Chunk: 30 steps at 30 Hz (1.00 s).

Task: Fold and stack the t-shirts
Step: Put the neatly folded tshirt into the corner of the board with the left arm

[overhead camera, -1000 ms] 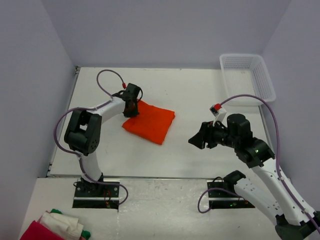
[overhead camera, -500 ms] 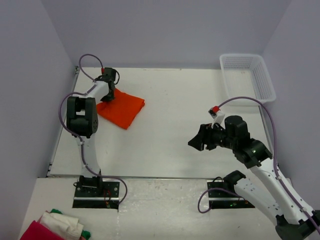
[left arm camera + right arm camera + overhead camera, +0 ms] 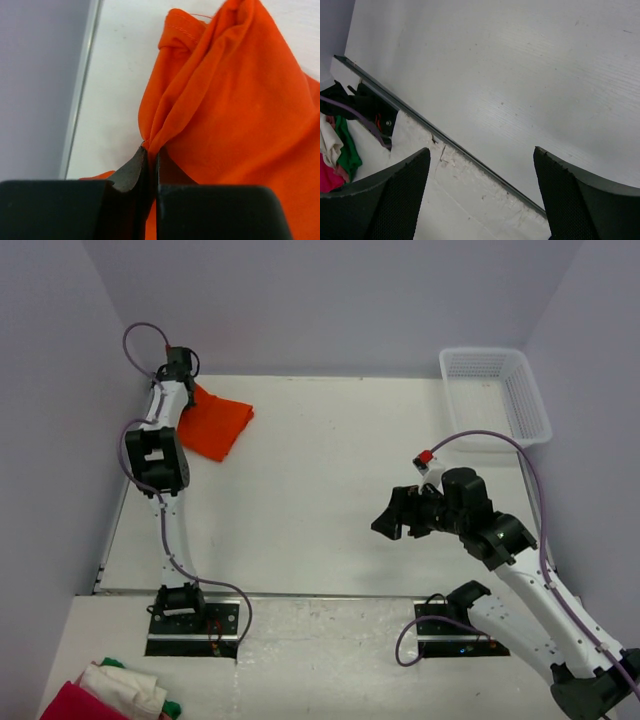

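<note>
T-shirt [image 3: 218, 426]: an orange bundle at the far left corner of the table [image 3: 340, 470], just beside the left wall. One second ago it lay toward the left-centre of the table. Half a second ago it was partway along, so it has moved back and to the left in two steps. Its outline looks narrower than before, with one corner pointing toward the table's middle.

Left gripper [image 3: 188, 392]: fingers pressed together on a gathered fold at the t-shirt's edge. In the left wrist view [image 3: 150, 152] the two dark tips meet and orange cloth rises out from between them. A stitched hem shows at the top of that view.

Left arm: bent at the elbow a second ago, now stretched almost straight along the left table edge from its base to the far corner. A purple cable [image 3: 140, 335] loops above the wrist.

Right gripper [image 3: 386, 522]: fingers spread wide and holding nothing, above the near right part of the table. Its pose is nearly as in both earlier frames, shifted slightly left. The right wrist view [image 3: 480, 150] shows bare table and the near edge rail.

Cloth pile [image 3: 110, 695], red, white and green: cut off at the bottom left corner of the top view, and again at the left edge of the right wrist view [image 3: 334, 150]. White basket [image 3: 530, 405]: far right corner, unmoved.

Hidden: the strip of t-shirt under the left wrist. Cannot tell how many layers are pinched.
</note>
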{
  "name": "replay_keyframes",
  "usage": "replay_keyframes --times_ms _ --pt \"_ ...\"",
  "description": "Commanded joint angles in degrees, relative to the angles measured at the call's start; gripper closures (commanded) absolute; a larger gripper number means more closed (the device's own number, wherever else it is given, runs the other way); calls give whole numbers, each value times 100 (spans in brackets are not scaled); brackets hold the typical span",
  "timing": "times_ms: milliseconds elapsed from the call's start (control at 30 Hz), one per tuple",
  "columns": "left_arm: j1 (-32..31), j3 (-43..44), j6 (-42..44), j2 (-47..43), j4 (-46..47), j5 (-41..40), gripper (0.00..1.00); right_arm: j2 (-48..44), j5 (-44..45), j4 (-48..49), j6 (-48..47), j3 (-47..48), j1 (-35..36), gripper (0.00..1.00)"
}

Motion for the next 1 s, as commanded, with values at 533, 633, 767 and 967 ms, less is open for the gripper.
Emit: replay_keyframes --times_ms 533,633,767,967 --pt "520 392 -580 575 730 380 100 -31 494 86 127 -23 45 13" --pt "564 392 -606 566 818 424 100 -14 529 95 153 -32 54 13" --pt "635 576 -694 654 827 433 100 30 538 130 180 -41 63 13" --pt "722 717 -712 776 968 512 100 74 591 121 241 -41 71 13"
